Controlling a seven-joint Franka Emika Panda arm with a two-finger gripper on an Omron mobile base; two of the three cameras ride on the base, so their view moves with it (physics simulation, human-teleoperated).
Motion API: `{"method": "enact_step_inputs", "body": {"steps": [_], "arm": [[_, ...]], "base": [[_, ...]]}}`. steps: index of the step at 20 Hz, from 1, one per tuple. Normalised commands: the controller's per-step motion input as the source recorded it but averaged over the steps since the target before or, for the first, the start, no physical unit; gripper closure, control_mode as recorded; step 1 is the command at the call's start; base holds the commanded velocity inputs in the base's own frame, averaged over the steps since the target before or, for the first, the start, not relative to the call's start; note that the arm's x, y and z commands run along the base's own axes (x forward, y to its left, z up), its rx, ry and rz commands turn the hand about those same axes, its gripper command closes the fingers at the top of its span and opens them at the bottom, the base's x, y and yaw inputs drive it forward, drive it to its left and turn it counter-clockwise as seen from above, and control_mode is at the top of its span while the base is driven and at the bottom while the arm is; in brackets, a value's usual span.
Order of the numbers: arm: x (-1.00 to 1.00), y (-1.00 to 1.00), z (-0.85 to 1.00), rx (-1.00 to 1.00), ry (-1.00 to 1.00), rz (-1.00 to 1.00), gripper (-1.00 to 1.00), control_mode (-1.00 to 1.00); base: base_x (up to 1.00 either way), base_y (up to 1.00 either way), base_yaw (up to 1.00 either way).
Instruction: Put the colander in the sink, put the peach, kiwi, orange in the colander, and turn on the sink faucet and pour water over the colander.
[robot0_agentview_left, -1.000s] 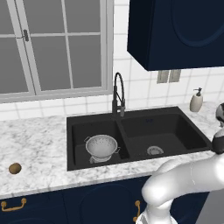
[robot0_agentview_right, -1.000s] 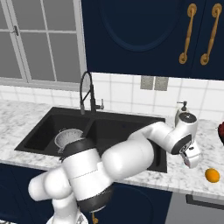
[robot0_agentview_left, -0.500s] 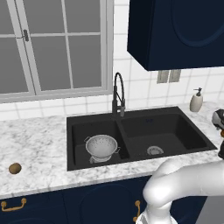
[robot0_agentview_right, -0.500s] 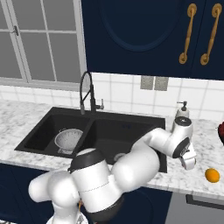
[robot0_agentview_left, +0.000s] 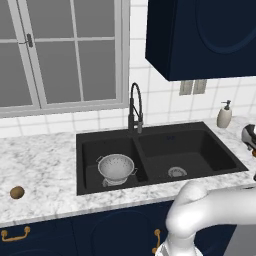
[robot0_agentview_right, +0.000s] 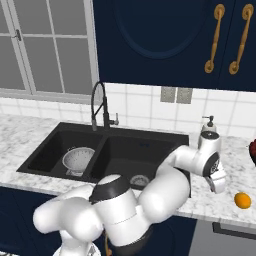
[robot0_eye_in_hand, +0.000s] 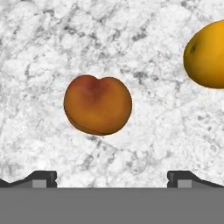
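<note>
The silver colander (robot0_agentview_left: 116, 167) (robot0_agentview_right: 78, 159) stands in the left basin of the black sink (robot0_agentview_left: 200, 146) (robot0_agentview_right: 145, 150). Behind the divider rises the black gooseneck faucet (robot0_agentview_left: 135, 107) (robot0_agentview_right: 100, 105), and no water runs from it. The brown kiwi (robot0_agentview_left: 17, 192) lies far left on the counter. Right of the sink my gripper (robot0_agentview_right: 219, 184) (robot0_eye_in_hand: 112, 180) points down at the counter, open, with nothing between its fingers. Straight below it lies the peach (robot0_eye_in_hand: 97, 105), apart from the fingertips (robot0_eye_in_hand: 41, 178). The orange (robot0_eye_in_hand: 205, 54) (robot0_agentview_right: 242, 200) sits beside the peach, further right.
A beige soap pump bottle (robot0_agentview_left: 224, 115) (robot0_agentview_right: 207, 126) stands behind the sink's right corner. A shiny rounded object (robot0_agentview_left: 248, 135) sits at the counter's right end. Dark blue wall cabinets (robot0_agentview_right: 165, 40) hang overhead, and a window (robot0_agentview_left: 60, 50) is behind the left counter.
The arm's elbow has sunk and the hand has dropped slightly over the counter right of the sink. The jaws stay open, and the fruit and colander have not moved.
</note>
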Motion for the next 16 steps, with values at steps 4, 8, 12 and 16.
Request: {"method": "enact_step_inputs", "body": {"steps": [4,8,12,16], "arm": [[0.13,-0.18,-0.1,0.0,0.02,0.0,-1.0,-1.0],[0.16,-0.16,-0.14,0.0,0.0,0.0,-1.0,-1.0],[0.14,-0.12,-0.22,0.0,0.0,0.0,-1.0,-1.0],[0.07,-0.16,-0.23,0.0,0.0,0.0,-1.0,-1.0]], "base": [[0.0,0.0,0.0],[0.0,0.0,0.0],[0.0,0.0,0.0],[0.0,0.0,0.0]]}}
